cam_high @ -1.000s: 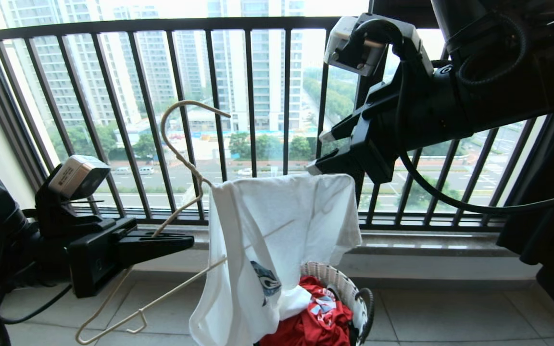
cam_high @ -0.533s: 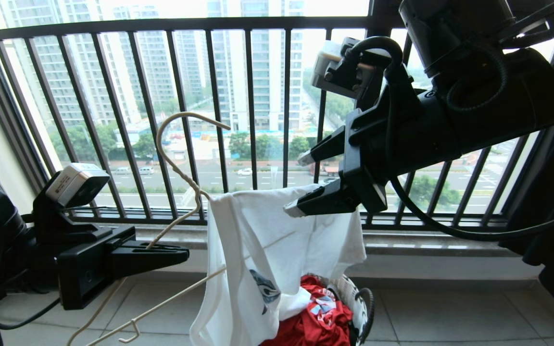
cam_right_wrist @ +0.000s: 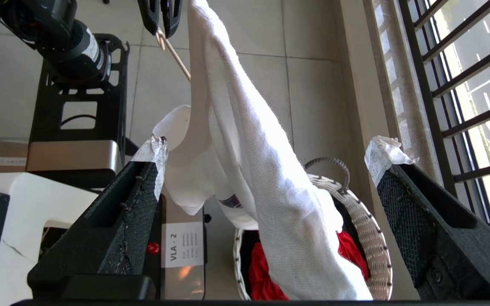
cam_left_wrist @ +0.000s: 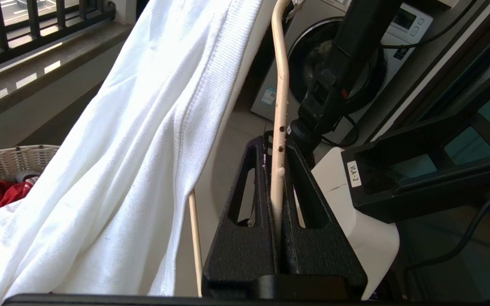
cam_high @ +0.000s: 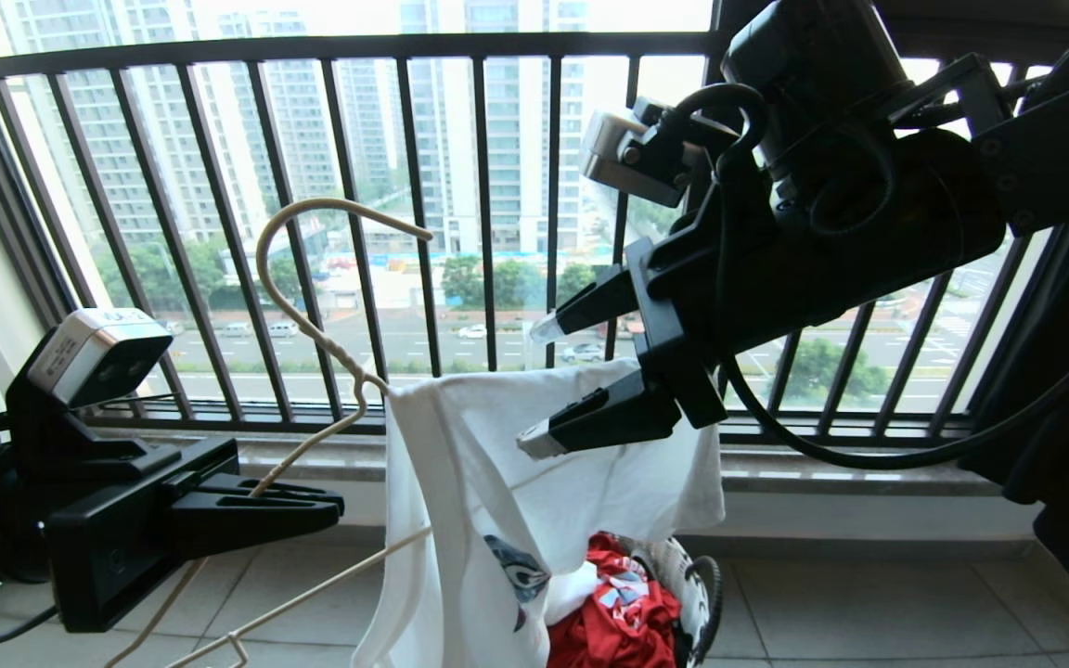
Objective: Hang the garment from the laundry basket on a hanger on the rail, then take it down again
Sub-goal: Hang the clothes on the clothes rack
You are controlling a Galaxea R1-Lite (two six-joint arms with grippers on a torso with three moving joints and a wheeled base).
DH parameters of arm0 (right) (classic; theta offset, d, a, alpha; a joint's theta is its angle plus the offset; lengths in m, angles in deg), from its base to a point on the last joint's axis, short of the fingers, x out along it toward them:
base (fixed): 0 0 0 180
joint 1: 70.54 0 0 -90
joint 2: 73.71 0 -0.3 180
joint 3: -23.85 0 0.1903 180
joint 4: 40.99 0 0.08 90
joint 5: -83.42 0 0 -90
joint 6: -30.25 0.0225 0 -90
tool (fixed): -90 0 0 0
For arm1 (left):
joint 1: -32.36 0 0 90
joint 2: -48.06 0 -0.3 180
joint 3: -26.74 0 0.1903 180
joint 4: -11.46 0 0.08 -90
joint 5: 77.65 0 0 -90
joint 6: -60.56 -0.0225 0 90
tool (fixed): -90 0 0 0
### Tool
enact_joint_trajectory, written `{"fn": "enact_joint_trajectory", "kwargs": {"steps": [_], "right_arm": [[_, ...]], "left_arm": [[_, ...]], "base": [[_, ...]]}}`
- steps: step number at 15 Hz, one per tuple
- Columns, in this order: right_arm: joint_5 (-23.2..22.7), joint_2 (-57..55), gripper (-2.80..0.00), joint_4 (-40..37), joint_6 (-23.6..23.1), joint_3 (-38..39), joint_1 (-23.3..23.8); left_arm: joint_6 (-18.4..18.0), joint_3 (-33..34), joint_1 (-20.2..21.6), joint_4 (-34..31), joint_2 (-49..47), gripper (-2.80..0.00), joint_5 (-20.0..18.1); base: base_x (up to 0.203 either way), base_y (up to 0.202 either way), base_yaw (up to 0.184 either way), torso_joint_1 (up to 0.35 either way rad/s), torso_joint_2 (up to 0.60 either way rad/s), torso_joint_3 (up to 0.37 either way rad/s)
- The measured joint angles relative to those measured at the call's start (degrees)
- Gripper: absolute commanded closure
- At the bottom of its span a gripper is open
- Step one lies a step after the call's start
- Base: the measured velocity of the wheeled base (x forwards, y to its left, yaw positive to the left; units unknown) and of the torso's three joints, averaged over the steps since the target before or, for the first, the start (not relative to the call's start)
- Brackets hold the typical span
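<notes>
Head view shows the left gripper (cam_high: pixel 335 508) clamped on the hanger (cam_high: pixel 307 327) carrying the garment (cam_high: pixel 534 520), while the right gripper (cam_high: pixel 534 385) gapes wide at the garment's top edge.

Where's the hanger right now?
In the head view the hanger is left of centre before the window bars, its wire clamped in the left gripper, with the white T-shirt draped over its right end above the laundry basket.

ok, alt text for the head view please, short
White T-shirt draped over one end of a cream wire hanger, which the left tool clamps shut at lower left. The right tool hovers open beside the shirt's top edge. Below, a white woven basket holds a red garment, before a black window railing.
</notes>
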Motion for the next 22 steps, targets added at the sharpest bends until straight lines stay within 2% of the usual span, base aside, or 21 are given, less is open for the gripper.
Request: {"fn": "enact_joint_trajectory", "kwargs": {"steps": [8, 9, 12, 22], "right_arm": [[-1.25, -4.73, -2.80, 2.56, -0.17, -1.85, -1.09], [-1.22, -5.01, 0.00, 2.58, -0.32, -1.85, -1.20], [-1.23, -5.38, 0.00, 2.54, -0.68, -1.88, -1.34], [-1.23, -4.40, 0.00, 1.82, -0.79, -1.61, -2.35]], "left_arm": [[0.20, -0.96, 0.00, -0.12, 2.61, 0.00, 0.40], [0.17, -1.06, 0.00, -0.15, 2.66, 0.00, 0.64], [0.28, -1.43, 0.00, -0.16, 2.92, 0.00, 3.15], [1.65, -2.36, -0.01, -0.03, 3.28, 0.00, 4.46]], "base": [[0.000, 0.000, 0.000, 0.000, 0.00, 0.000], [0.000, 0.000, 0.000, 0.000, 0.00, 0.000], [0.000, 0.000, 0.000, 0.000, 0.00, 0.000], [0.000, 0.000, 0.000, 0.000, 0.00, 0.000]]}}
